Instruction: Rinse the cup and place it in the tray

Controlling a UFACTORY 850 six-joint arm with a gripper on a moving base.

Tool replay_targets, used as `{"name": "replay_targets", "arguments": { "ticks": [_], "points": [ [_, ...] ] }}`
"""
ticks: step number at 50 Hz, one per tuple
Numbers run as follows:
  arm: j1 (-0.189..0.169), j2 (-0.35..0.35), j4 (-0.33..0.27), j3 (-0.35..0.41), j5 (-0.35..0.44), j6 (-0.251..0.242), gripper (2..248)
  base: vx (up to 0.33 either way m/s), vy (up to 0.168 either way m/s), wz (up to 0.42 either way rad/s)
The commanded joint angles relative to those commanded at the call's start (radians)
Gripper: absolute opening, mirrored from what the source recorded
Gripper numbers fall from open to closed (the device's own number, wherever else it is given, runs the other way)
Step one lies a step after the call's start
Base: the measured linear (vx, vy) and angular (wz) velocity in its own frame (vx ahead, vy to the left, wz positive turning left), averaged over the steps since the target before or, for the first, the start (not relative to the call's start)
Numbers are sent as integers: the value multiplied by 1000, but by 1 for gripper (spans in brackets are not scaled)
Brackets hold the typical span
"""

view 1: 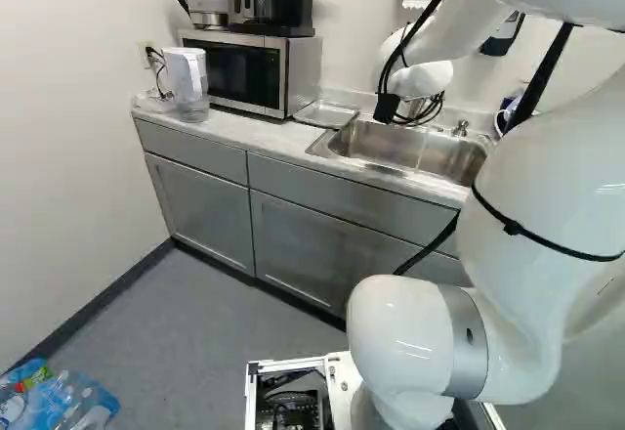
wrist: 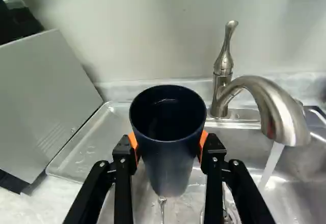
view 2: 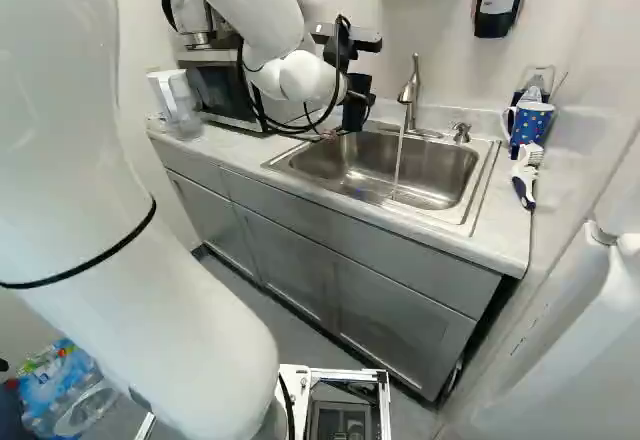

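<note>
In the right base view my gripper (view 2: 350, 94) is above the sink's left end, with the dark cup (view 2: 357, 116) at its front. The wrist view shows the gripper (wrist: 168, 150) shut on the cup (wrist: 170, 160), an orange pad on either side. The cup is upright, its open mouth showing; a thin trickle is visible at its base. Beside it the faucet (wrist: 275, 107) runs a stream into the sink (wrist: 305, 183), apart from the cup. The metal tray (wrist: 84, 147) lies between the microwave and sink, also seen in the left base view as the tray (view 1: 327, 114).
The microwave (view 1: 234, 73) stands on the counter beside the tray, with a clear pitcher (view 1: 187, 83) at its far side. At the right of the right base view are a dotted mug (view 2: 530, 123) and a brush (view 2: 524, 182). Bottles (view 1: 63, 401) lie on the floor.
</note>
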Motion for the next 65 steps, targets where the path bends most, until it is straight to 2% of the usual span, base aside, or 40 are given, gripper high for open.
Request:
{"name": "replay_targets", "arguments": {
  "ticks": [65],
  "points": [
    [0, 0, 0, 0, 0, 683, 126, 0, 0, 0]
  ]
}}
